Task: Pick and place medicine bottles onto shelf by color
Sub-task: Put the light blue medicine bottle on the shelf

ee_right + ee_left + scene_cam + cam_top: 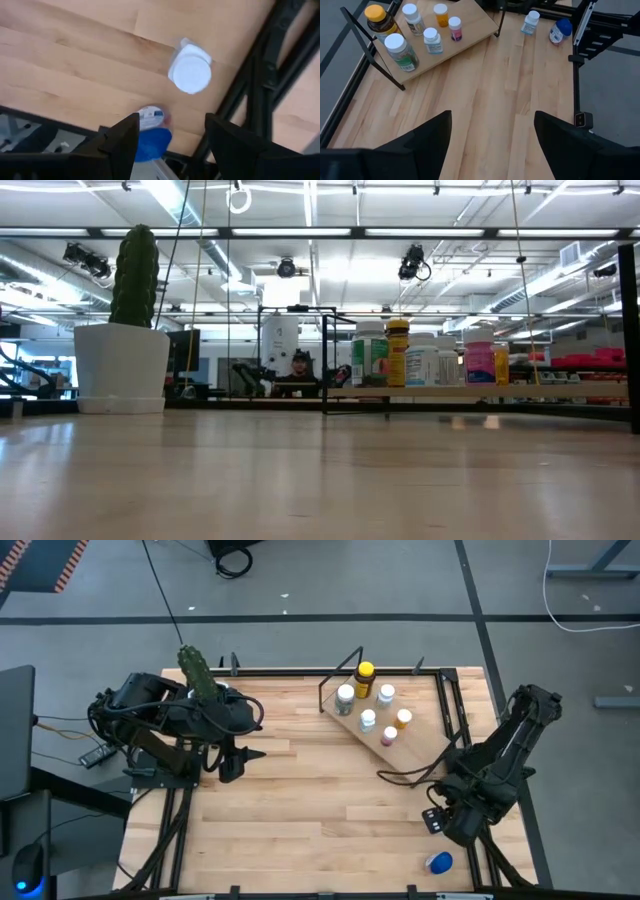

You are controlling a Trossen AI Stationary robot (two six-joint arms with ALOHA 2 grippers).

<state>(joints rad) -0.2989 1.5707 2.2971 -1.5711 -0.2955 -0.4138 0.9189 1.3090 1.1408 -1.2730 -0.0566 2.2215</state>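
Observation:
The shelf stands at the table's far right, a light-wood board on a black frame. Several bottles stand on it: a yellow-capped one, white-capped ones, an orange one and a pink one, both also white-capped. A white-capped bottle stands upright on the table near the right edge. A blue-capped bottle stands beside it near the front right corner. My right gripper hangs open above these two and touches neither. My left gripper is open and empty over the table's left part.
A white pot with a green cactus stands at the far left corner, close to my left arm. A black frame rail runs along the table's right edge beside the two loose bottles. A person shows far behind the table.

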